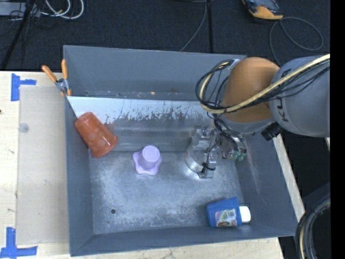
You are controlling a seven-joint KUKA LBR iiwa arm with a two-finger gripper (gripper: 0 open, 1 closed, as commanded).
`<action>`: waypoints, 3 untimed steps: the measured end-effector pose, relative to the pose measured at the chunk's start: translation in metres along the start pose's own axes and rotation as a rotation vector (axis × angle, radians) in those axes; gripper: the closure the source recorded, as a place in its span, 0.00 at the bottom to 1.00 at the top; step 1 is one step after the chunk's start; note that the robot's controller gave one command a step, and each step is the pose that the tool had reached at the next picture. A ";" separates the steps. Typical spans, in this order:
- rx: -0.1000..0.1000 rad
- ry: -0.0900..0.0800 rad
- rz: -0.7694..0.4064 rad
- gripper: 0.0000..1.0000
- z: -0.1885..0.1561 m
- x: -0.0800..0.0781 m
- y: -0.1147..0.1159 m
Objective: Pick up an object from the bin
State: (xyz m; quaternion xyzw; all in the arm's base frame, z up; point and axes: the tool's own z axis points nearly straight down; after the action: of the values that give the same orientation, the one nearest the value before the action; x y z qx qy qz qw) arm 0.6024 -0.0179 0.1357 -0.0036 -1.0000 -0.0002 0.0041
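Gripper low in bin, right of purple knob, well apart from it. Clear cup between knob and gripper, touching gripper or just under it; you can't tell which. Whether pincer is apart or together, you can't tell either. Orange cup on its side, up-left of knob, near left wall. Blue bottle, white cap, down-right of knob, lying by front wall. Orange cover on arm, up-right of knob, above gripper.
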 end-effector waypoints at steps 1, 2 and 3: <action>0.000 -0.007 0.000 0.00 -0.005 -0.002 0.000; -0.001 -0.006 0.012 0.00 0.018 0.013 -0.003; -0.001 -0.006 0.070 0.00 0.024 0.049 -0.013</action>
State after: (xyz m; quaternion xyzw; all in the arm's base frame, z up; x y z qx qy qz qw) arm 0.5531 -0.0300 0.1125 -0.0384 -0.9993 -0.0006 0.0009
